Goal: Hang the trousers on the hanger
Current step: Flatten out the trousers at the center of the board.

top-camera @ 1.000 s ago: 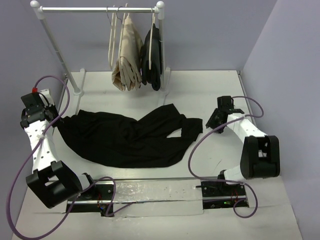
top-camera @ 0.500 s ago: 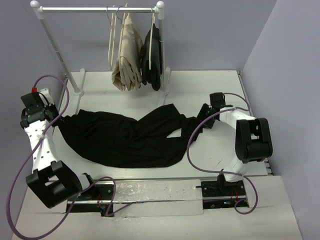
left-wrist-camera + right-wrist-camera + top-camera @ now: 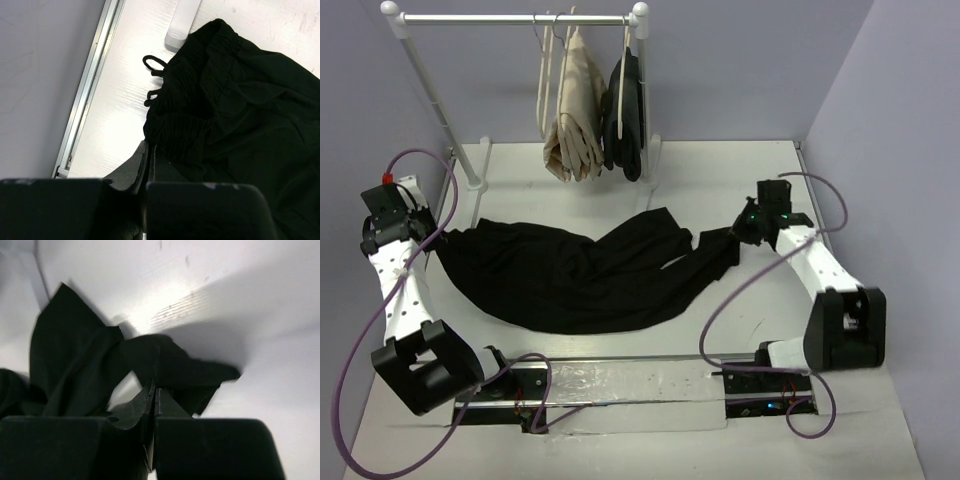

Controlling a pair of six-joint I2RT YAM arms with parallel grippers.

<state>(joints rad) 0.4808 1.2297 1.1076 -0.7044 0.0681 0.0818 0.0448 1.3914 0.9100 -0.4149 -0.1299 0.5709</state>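
Note:
The black trousers (image 3: 570,280) lie spread across the table from left to right. My left gripper (image 3: 430,242) is shut on their waistband at the left end. In the left wrist view the gathered waistband (image 3: 200,75) and its drawstring (image 3: 152,62) run into my closed jaws (image 3: 150,152). My right gripper (image 3: 741,230) is shut on a leg end at the right, and the leg is still slack. The right wrist view shows that fabric (image 3: 170,362) pinched at my gripper (image 3: 155,387). An empty white hanger (image 3: 544,80) hangs on the rail at the back.
A white clothes rack (image 3: 515,18) stands at the back, and its foot (image 3: 182,22) lies near the waistband. Beige trousers (image 3: 575,110) and a smaller black garment (image 3: 625,115) hang on their own hangers. Purple walls close in the left, back and right.
My right gripper reached left to the leg end, shut on it and lifted it a little. The left arm has not moved.

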